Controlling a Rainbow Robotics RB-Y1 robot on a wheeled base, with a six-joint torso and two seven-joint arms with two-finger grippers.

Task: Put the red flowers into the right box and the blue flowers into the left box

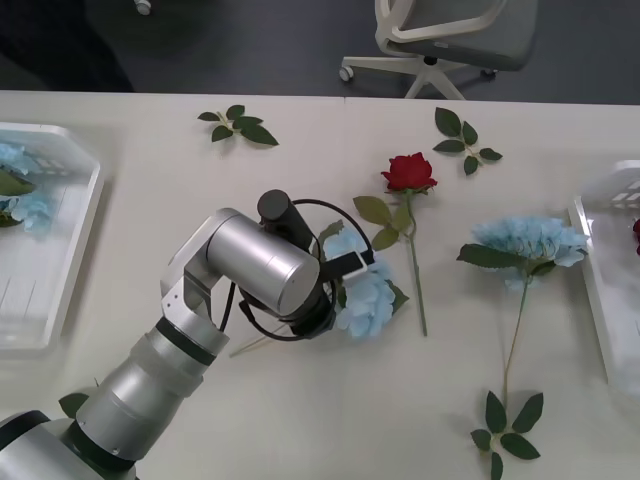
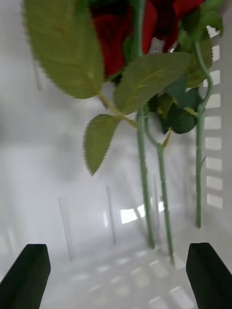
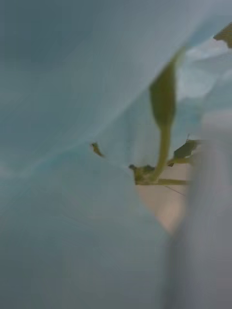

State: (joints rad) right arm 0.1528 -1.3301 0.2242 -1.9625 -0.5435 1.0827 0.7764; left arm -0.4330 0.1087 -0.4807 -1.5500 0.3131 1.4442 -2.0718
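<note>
Blue flower [image 1: 368,292] sits right at the left end effector [image 1: 340,270], apparently pressed into it; its grip state cannot be told.

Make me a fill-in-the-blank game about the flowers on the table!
1. The left end effector is down on a ___ flower.
2. The rose lying on the table is ___.
3. The right end effector is over a box holding ___ roses.
4. The left box holds ___ flowers.

Missing words: blue; red; red; blue
</note>
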